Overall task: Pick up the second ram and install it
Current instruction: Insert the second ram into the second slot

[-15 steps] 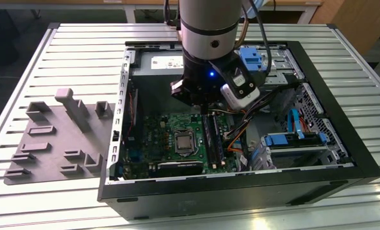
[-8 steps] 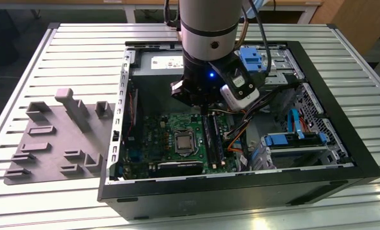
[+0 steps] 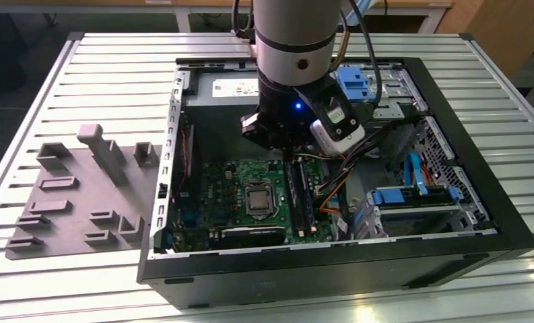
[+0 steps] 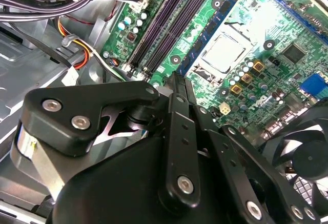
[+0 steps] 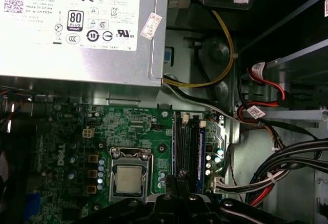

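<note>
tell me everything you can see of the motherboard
The motherboard is a green circuit board lying flat in the open case, beside the grey power supply. It carries a square silver processor in a metal frame, long black slots, small capacitors and connectors. Wires plug in beside the slots. The pincer hangs close over the slots' end.

second ram (image 3: 299,195) | dark narrow stick | on edge in pincer above motherboard (not seated)
</note>
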`<move>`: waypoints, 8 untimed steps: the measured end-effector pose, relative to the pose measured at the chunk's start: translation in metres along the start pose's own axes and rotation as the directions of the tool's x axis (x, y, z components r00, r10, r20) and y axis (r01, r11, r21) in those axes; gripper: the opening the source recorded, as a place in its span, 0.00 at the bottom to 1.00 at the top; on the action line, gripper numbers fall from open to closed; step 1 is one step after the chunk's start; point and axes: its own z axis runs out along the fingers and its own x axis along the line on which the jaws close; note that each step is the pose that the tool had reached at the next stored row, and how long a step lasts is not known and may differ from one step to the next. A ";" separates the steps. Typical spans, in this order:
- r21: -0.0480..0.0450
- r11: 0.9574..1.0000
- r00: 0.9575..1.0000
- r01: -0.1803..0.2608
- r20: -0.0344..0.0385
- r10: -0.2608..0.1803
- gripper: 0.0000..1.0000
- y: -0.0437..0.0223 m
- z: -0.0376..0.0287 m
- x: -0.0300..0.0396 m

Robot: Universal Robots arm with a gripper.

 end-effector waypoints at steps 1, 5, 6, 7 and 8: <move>0.000 1.000 1.000 -0.001 0.000 0.001 0.12 0.0000 0.0002 0.0000; 0.000 1.000 1.000 -0.003 0.000 0.003 0.12 0.0000 0.0009 0.0000; 0.000 1.000 1.000 -0.004 0.000 0.004 0.12 -0.0001 0.0012 0.0000; 0.000 1.000 1.000 -0.005 0.000 0.005 0.12 -0.0001 0.0014 0.0001; 0.000 1.000 1.000 -0.006 0.000 0.006 0.12 -0.0001 0.0016 0.0001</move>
